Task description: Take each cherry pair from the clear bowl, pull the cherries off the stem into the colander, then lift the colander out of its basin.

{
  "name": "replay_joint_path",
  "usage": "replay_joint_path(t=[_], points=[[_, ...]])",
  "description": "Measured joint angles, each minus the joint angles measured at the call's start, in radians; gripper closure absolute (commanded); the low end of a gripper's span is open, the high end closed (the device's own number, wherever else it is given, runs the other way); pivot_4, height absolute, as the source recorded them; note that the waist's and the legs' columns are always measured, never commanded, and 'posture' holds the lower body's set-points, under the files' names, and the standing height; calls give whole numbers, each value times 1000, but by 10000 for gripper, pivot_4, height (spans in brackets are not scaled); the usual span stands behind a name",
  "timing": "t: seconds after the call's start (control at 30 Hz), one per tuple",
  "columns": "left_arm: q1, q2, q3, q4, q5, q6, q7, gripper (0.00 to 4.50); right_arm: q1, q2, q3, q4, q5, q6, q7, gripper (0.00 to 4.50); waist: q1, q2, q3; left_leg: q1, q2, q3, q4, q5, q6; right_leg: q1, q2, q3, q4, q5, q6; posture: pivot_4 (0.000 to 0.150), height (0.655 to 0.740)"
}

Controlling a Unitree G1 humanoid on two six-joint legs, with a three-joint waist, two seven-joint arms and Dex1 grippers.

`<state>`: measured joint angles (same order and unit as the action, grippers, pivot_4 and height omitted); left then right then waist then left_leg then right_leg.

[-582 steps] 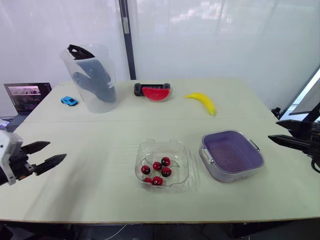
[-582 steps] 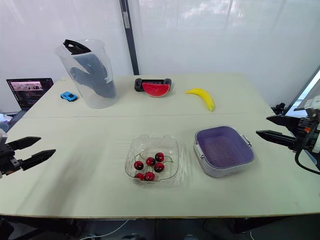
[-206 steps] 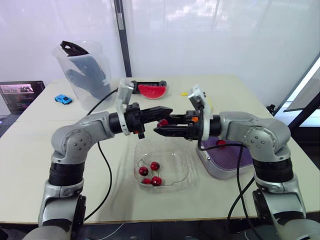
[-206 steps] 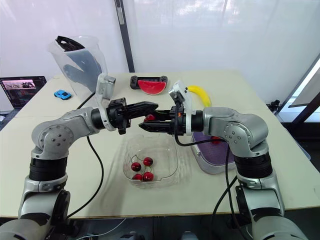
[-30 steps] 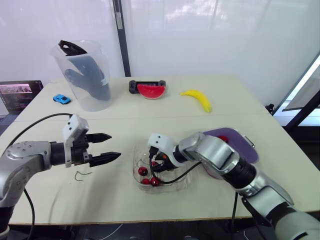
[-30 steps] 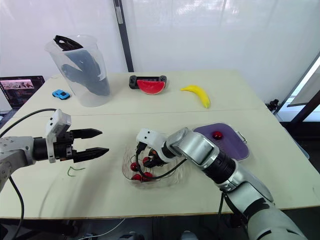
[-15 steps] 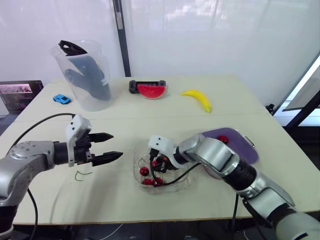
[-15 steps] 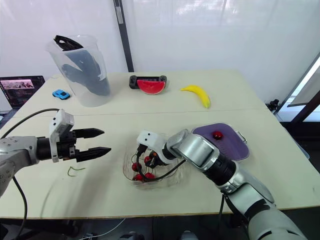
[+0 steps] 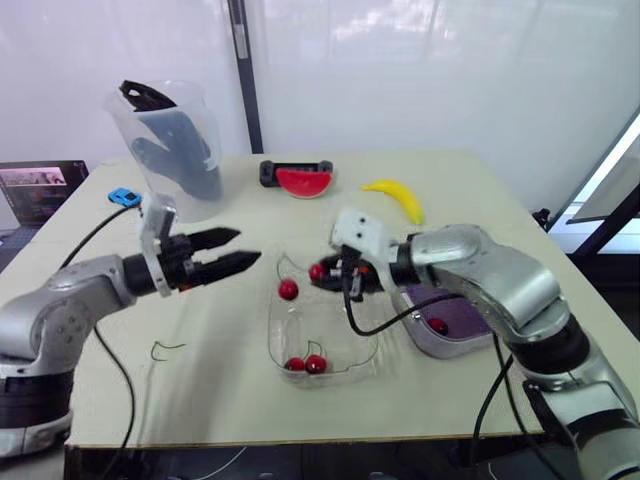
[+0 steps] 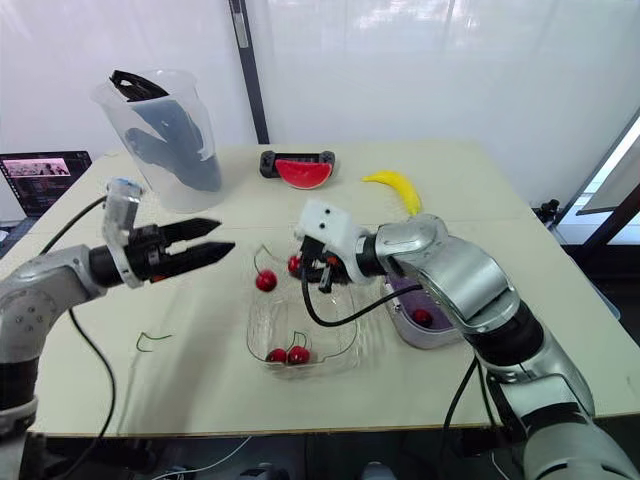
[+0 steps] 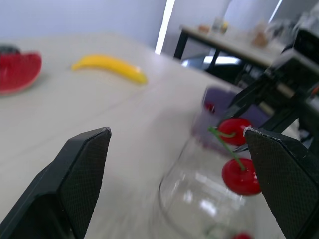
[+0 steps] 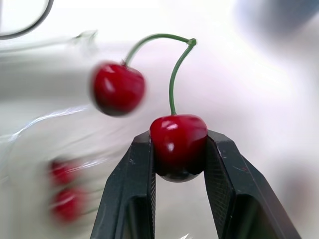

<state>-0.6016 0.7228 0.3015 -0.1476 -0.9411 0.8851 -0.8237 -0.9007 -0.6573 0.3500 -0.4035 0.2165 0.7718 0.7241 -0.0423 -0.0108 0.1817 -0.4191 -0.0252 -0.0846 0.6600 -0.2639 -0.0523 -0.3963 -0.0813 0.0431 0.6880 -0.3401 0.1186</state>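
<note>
- Two cherries on one forked green stem, the cherry pair (image 10: 265, 282), hang in the air just above the far rim of the clear bowl (image 9: 345, 318).
- One cherry of the pair, the gripped cherry (image 12: 178, 144), is pinched between the two black fingers of the right gripper (image 9: 325, 272), which are closed on its sides.
- The other, the hanging cherry (image 12: 118, 88), dangles free from the stem on the robot's left and touches neither gripper.
- The left gripper (image 9: 248, 246) hovers over the table to the left of the bowl. Its jaws are spread wide and hold nothing. The fingertips point at the hanging cherry, near it but apart from it.
- Two more cherries (image 9: 305, 364) lie side by side at the near end of the bowl.
- The purple colander (image 9: 462, 316) sits in its grey basin (image 9: 425, 343) just to the right of the bowl, partly hidden by the right arm. Two loose cherries lie in it.
- A bare stem (image 9: 165, 348) lies on the pale table (image 9: 200, 400), well to the left of the bowl.
- Along the far side stand a clear jug (image 9: 170, 150) with something dark inside, a small blue toy car (image 9: 122, 196), a watermelon slice (image 9: 303, 182) and a banana (image 9: 397, 198).
</note>
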Motion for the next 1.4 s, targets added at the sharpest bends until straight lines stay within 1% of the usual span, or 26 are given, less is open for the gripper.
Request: replay_joint_path(t=[0.1, 0.17, 0.23, 0.3, 0.4, 0.53, 0.73, 0.8, 0.9, 1.3, 1.37, 1.4], points=[[-86, -17, -3, 39, -26, 30, 27, 0, 16, -18, 34, 57, -210, -260, -112, 33754, -2, 0, 0, 0, 0, 0, 0, 0, 0, 0, 1, 0, 0, 0, 0, 1500, 7400], [-122, -28, -16, 58, -30, 43, 32, 0, 22, -18, 61, 90, -322, -376, -171, 33754, -3, 0, 0, 0, -1, 0, 0, 2, -4, -1, 1, 0, 1, 0, 0, 1500, 7400], [-160, -37, -41, 74, -30, 51, 32, 0, 40, -33, 94, 126, -466, -501, -237, 33754, -3, 0, 0, 0, -1, 0, 0, 4, -7, -1, 1, 0, 1, 0, 0, 1500, 7400], [-193, -43, -65, 87, -26, 59, 32, 0, 59, -28, 98, 147, -545, -569, -280, 33754, -3, 0, 0, 0, -1, 1, 0, 4, -7, -1, 1, 1, 1, 0, 0, 1500, 7400], [-233, -65, -90, 112, -12, 62, 42, 0, 66, -8, 91, 156, -619, -636, -324, 33754, -3, 0, 0, 0, -1, 0, 0, 4, -8, -1, 1, 0, 1, 0, 0, 1500, 7400], [-287, -101, -102, 161, 8, 68, 67, 0, 71, 16, 57, 169, -676, -684, -343, 33754, -1, 0, 0, 0, -1, 0, 0, 4, -8, 0, 1, 0, 1, 0, 0, 1500, 7400], [-318, -131, -132, 175, 45, 66, 68, 0, 89, 61, 28, 170, -694, -713, -331, 33754, -2, 0, 0, 0, -1, 0, 0, 4, -8, 0, 1, 0, 1, 0, 0, 1500, 7400], [-319, -138, -137, 175, 53, 66, 67, 5405, 97, 69, 26, 170, -700, -716, -318, 34244, -3, 0, 0, 0, -1, 0, 1, 4, -8, 0, 1, 0, 1, 0, 0, 1500, 7400], [-344, -150, -141, 176, 59, 70, 70, 17530, 104, 86, 26, 170, -706, -721, -298, 34244, -2, 0, 0, 0, -1, 0, 1, 4, -8, 0, 1, 0, 1, 0, 0, 1500, 7400], [-353, -148, -153, 174, 66, 77, 46, 17530, 104, 109, -7, 170, -707, -738, -261, 34244, -2, 0, 0, 0, -1, 0, 1, 4, -8, 0, 1, 0, 1, 0, 0, 1500, 7400], [-353, -149, -153, 174, 66, 89, 44, 22966, 104, 109, -10, 170, -708, -740, -254, 34244, -3, 0, 0, 0, -1, 0, 1, 4, -8, 0, 1, 0, 1, 0, 0, 1500, 7400], [-353, -150, -153, 174, 65, 92, 46, 26562, 104, 110, -11, 170, -709, -742, -253, 34244, -3, 0, 0, 0, -1, 0, 1, 4, -8, 0, 1, 0, 1, 0, 0, 1500, 7400]])
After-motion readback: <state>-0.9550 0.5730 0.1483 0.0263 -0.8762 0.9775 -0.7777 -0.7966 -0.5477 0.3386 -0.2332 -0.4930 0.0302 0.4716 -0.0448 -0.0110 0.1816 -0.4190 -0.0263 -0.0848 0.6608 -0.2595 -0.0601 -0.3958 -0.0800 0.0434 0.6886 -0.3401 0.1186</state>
